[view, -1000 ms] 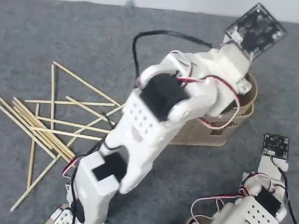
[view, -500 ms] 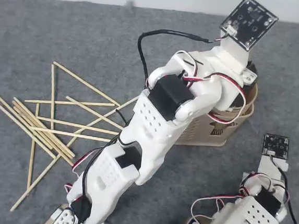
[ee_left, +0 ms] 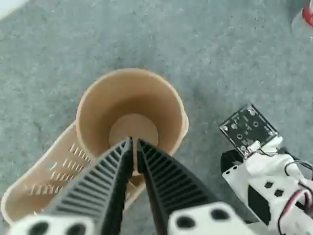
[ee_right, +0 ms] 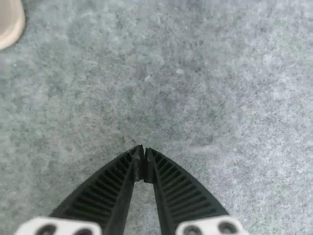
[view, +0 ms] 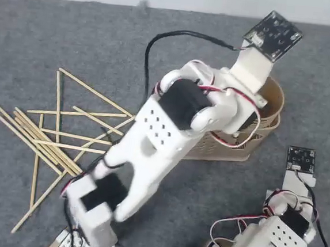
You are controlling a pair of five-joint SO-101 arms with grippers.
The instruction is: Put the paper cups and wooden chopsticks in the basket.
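Over basket (ee_left: 46, 183), left pincer (ee_left: 133, 142) closed above paper cup (ee_left: 115, 100).

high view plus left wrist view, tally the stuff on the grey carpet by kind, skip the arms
thin wooden chopsticks: about 11, overlapping in a loose scatter, so not exact
brown paper cup: 1, standing in the basket
beige slotted plastic basket: 1
total: about 13
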